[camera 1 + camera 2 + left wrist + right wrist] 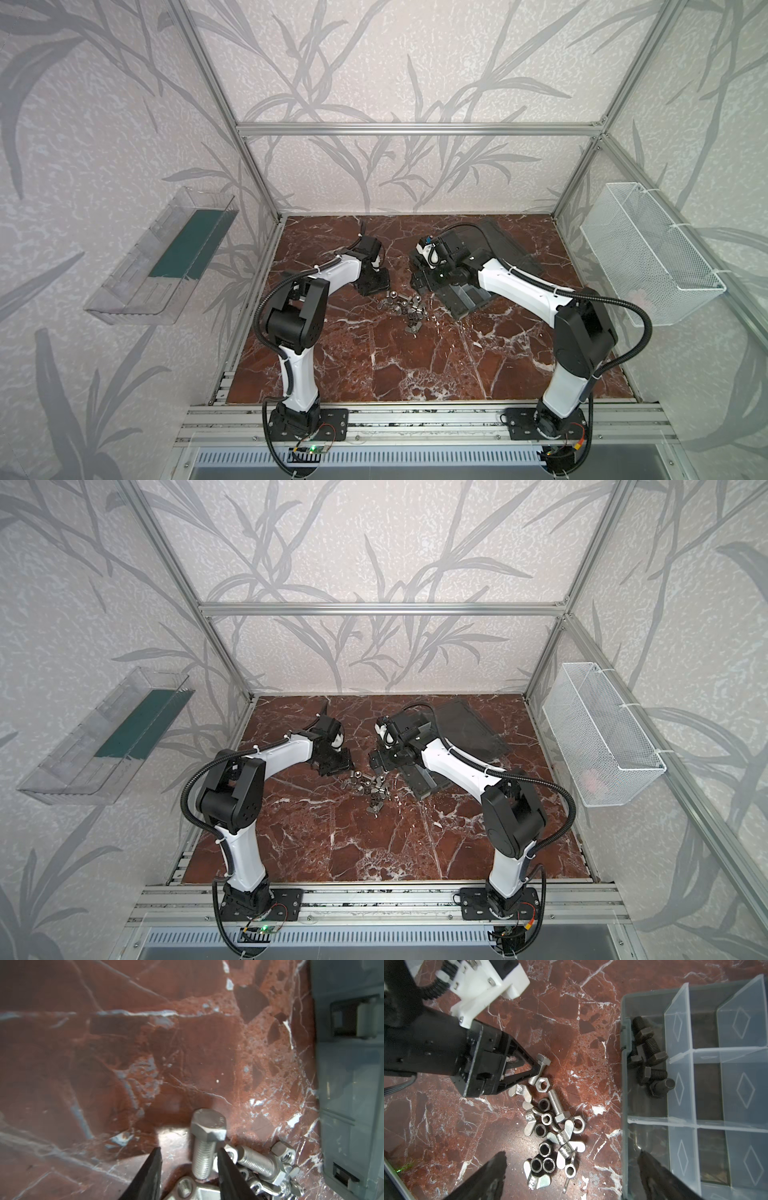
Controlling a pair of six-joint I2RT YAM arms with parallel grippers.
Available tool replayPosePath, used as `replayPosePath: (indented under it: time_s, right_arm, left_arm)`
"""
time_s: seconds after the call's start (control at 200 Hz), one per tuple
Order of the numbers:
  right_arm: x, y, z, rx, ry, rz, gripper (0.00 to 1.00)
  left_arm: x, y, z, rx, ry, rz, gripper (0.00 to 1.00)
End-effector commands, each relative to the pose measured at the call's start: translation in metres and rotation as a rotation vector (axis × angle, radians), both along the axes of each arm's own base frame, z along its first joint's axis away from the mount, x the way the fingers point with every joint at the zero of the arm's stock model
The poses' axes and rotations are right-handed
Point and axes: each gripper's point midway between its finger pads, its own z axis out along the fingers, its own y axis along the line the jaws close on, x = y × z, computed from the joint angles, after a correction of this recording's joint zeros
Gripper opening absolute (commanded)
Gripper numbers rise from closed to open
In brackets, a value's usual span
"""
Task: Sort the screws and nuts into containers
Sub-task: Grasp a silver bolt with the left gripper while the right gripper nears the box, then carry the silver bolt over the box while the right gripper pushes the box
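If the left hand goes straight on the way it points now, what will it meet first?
Probably the silver hex bolt: its shaft lies between the fingertips of the left hand, head just ahead. Under it is the marble tabletop; depth is unclear.

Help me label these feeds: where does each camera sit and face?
Both top views: high above, looking down and forward on the red marble tabletop; left arm and right arm show.
Left wrist: looking past the left gripper at a silver hex bolt.
Right wrist: looking down past the right gripper on the dark-grey divided box.
Wrist views share that bolt.
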Motion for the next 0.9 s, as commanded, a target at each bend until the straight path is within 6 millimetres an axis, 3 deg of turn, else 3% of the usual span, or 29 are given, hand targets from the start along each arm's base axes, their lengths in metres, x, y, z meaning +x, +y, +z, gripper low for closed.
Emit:
replayPosePath:
  time_s: [0.0,0.25,0.28,0.465,0.66,0.895]
  right_arm:
    - [-0.002,-0.003,0.021,0.048,-0.029,-0.010,0.98]
    - [-0.004,-0.013,0.015,0.040,-0.018,-0.032,0.98]
    - [-0.006,-0.014,0.024,0.057,-0.035,-0.033,0.98]
    - [-0.007,-0.017,0.022,0.066,-0.025,-0.042,0.98]
    - [-0.006,-0.018,0.024,0.071,-0.026,-0.045,0.98]
    - [-0.005,-0.021,0.026,0.087,-0.018,-0.060,0.98]
  left_arm:
    - [-0.009,-0.002,-0.014,0.037,0.035,-0.042,0.42]
    - [-0.005,-0.004,-0.021,0.059,0.046,-0.055,0.37]
    - [-0.005,-0.004,-0.022,0.064,0.048,-0.057,0.36]
    - [-0.003,-0.002,-0.024,0.078,0.046,-0.062,0.23]
    - [-0.001,0.003,-0.027,0.116,0.058,-0.074,0.17]
    - [0.003,0.012,-0.017,0.158,0.036,-0.087,0.05]
